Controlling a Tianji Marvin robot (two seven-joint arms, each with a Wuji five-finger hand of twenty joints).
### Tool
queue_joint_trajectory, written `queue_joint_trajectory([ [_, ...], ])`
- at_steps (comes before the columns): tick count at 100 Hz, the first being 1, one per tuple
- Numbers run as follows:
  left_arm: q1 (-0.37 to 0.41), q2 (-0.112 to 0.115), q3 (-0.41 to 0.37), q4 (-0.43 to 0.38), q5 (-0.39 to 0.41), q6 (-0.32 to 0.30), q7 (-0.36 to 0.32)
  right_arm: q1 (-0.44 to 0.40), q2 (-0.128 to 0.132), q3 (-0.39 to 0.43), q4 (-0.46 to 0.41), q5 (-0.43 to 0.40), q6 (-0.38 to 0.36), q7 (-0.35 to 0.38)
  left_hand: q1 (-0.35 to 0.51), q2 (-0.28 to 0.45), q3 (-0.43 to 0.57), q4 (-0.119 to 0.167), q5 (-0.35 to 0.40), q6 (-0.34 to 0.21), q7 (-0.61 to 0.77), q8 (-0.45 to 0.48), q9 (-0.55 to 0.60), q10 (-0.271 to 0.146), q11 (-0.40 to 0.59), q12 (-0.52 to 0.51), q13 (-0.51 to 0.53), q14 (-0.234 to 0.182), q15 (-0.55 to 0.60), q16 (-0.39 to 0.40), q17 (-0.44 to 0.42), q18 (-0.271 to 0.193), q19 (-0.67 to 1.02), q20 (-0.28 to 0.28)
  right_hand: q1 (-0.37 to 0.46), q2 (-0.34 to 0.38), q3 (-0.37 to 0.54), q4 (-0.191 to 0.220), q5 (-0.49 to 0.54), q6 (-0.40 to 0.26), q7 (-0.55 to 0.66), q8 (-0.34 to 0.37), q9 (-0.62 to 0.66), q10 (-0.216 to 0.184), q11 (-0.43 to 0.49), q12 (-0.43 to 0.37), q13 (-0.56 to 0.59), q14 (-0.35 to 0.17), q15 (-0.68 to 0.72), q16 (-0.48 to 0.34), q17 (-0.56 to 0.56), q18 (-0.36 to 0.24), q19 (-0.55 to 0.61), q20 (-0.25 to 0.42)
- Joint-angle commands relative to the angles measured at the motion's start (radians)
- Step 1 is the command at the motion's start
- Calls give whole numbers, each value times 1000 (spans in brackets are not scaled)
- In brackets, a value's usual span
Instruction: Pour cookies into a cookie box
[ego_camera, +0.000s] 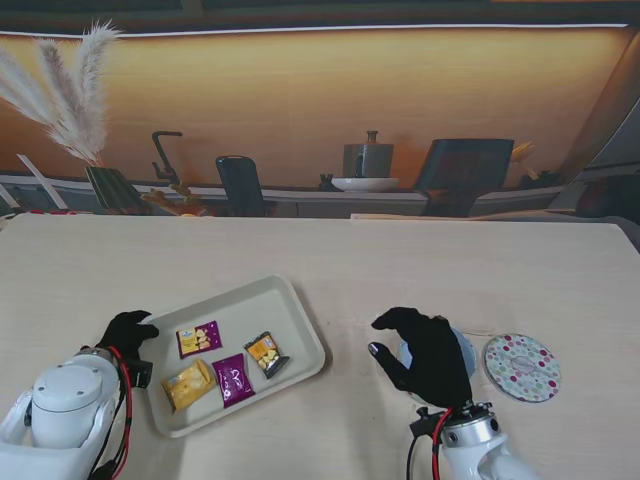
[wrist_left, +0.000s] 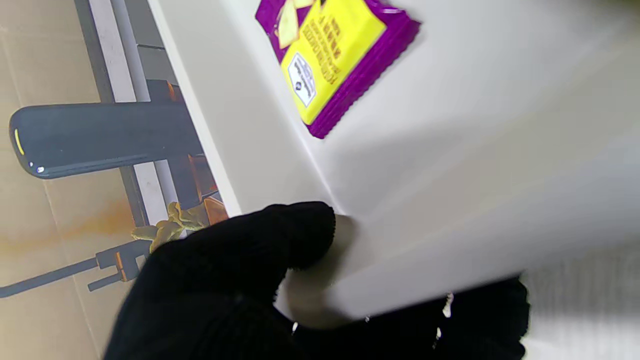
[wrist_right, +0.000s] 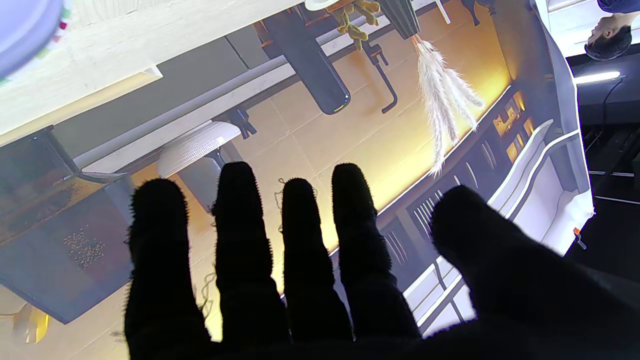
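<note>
A beige tray (ego_camera: 300, 312) lies on the table with several cookie packets, among them a purple and yellow one (ego_camera: 199, 338) and an orange one (ego_camera: 188, 384). My left hand (ego_camera: 127, 332) is partly closed on the tray's left corner. In the left wrist view the thumb (wrist_left: 280, 240) presses on the tray rim (wrist_left: 260, 165), the other fingers sit under it, and a purple and yellow packet (wrist_left: 335, 60) lies inside. My right hand (ego_camera: 432, 358) hovers open over the round blue cookie box (ego_camera: 466, 348), hiding most of it. The right wrist view shows the right hand (wrist_right: 300, 280) with its fingers straight and holding nothing.
The box's dotted round lid (ego_camera: 521, 367) lies flat just right of the box. A counter with a pot, a bowl, dark chairs and pampas grass runs beyond the table's far edge. A pale round rim (wrist_right: 22, 30) shows in the right wrist view.
</note>
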Motion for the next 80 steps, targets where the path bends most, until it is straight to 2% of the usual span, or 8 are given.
queue_joint_trajectory([
  [1,21,-13,7,-4,9,25,-9,-6,-5,-4,-7,3,-3,10,45,90,65,88,119,-7,-19,-62,2,7,0,-12,-34,49,-60,-47,-6,41,-112,-14,-7,32,-6,25,23,-22,-9,-22,37,3,-10,-5,25,46,4,-2,-3,17,-1,4],
  [6,22,-17,11,-8,13,33,6,-7,-5,-3,-8,3,-2,9,66,99,46,124,161,3,-72,-119,42,-1,29,2,-2,56,-30,-35,18,58,-101,-11,-7,33,-7,25,27,-24,-8,-22,40,4,-10,-5,26,47,5,-2,-2,17,-1,4],
  [14,27,-21,14,-21,6,51,18,-8,-5,-2,-10,2,-1,9,102,65,43,103,205,1,-120,-168,84,3,59,36,58,82,52,4,92,89,-47,18,-7,31,-8,25,28,-23,-9,-23,41,5,-11,-6,27,47,5,-2,-1,16,0,3],
  [22,34,-23,23,-33,16,64,28,-9,-4,-1,-11,1,1,10,108,-20,115,-12,229,-20,-103,-166,135,-14,95,174,124,89,104,80,194,89,68,102,-9,25,-10,25,29,-24,-10,-23,42,3,-12,-6,28,46,5,-2,-1,16,0,2],
  [33,41,-37,35,-50,-3,70,78,-11,-4,0,-13,-1,4,13,129,-74,152,-104,231,-31,-47,-127,171,-21,85,297,131,98,107,126,188,89,98,153,-13,23,-13,25,32,-23,-9,-23,46,4,-11,-6,29,46,6,-2,-1,16,0,1],
  [36,43,-41,38,-54,-11,67,95,-12,-4,0,-14,-1,5,14,139,-113,189,-167,235,-42,2,-97,195,-30,88,343,145,101,115,142,189,89,108,176,-14,22,-14,25,33,-23,-9,-23,47,5,-11,-6,29,46,6,-2,-1,16,0,1],
  [51,49,-54,48,-63,-32,46,146,-15,-4,1,-18,-2,7,15,152,-197,276,-302,197,-110,237,47,263,-71,145,533,199,80,211,215,214,89,224,261,-14,26,-16,26,40,-24,-10,-22,54,5,-12,-7,31,48,5,-2,-1,15,1,0],
  [80,66,-89,59,-99,-97,-2,288,-11,-3,-2,-19,0,13,24,125,-211,331,-321,147,-137,327,210,300,-77,220,755,256,29,391,335,343,89,425,368,-22,14,-23,25,43,-24,-13,-22,57,6,-14,-7,31,48,5,-3,-3,14,0,-3],
])
